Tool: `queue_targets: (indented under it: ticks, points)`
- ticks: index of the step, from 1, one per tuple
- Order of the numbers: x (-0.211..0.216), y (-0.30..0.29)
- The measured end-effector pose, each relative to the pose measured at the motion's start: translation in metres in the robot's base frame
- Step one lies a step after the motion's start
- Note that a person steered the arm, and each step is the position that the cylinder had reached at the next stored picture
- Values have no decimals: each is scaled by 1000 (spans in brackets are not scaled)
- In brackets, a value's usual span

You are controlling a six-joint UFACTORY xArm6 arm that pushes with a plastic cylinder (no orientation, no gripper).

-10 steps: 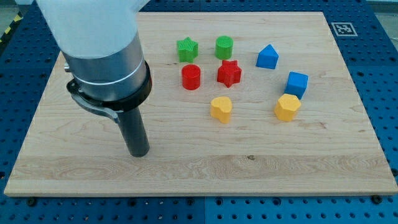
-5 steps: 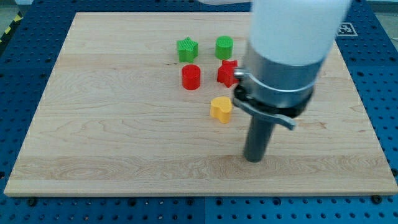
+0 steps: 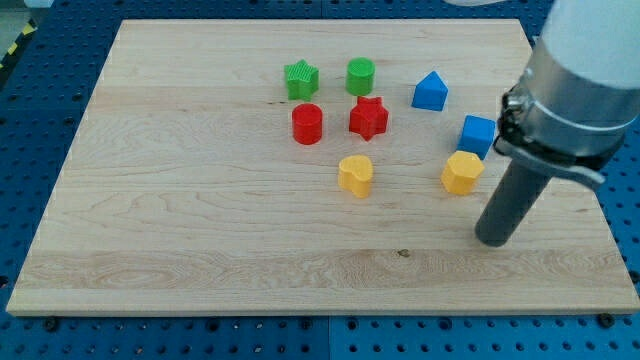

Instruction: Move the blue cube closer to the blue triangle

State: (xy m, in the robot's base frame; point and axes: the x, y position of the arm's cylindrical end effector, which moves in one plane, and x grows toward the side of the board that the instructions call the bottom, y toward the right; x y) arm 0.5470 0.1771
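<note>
I can read no words, numbers or brand names from here. The blocks carry no lettering, and neither does the wooden tabletop (image 3: 200, 200). In this frame the arm's pale housing (image 3: 590, 50) covers part of the tabletop's right edge, and its surface shows no label.

2 green (image 3: 301, 79), 2 red (image 3: 308, 124), 2 yellow blocks (image 3: 355, 174) on the board (image 3: 180, 200).

My tip (image 3: 493, 241) rests below-right of the cube (image 3: 477, 135), which sits below-right of the triangle (image 3: 430, 91).
</note>
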Motion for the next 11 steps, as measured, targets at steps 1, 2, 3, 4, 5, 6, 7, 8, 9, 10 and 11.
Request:
queue_targets:
  ticks: [1, 2, 3, 4, 5, 6, 7, 8, 9, 10, 11]
  points:
    - [-32, 12]
    - [-55, 14]
    - [-55, 14]
    - [-70, 40]
    - [-75, 50]
    - [-78, 50]
    - [-87, 50]
    - [-94, 48]
    - [-97, 32]
    - [-100, 8]
    - [-112, -9]
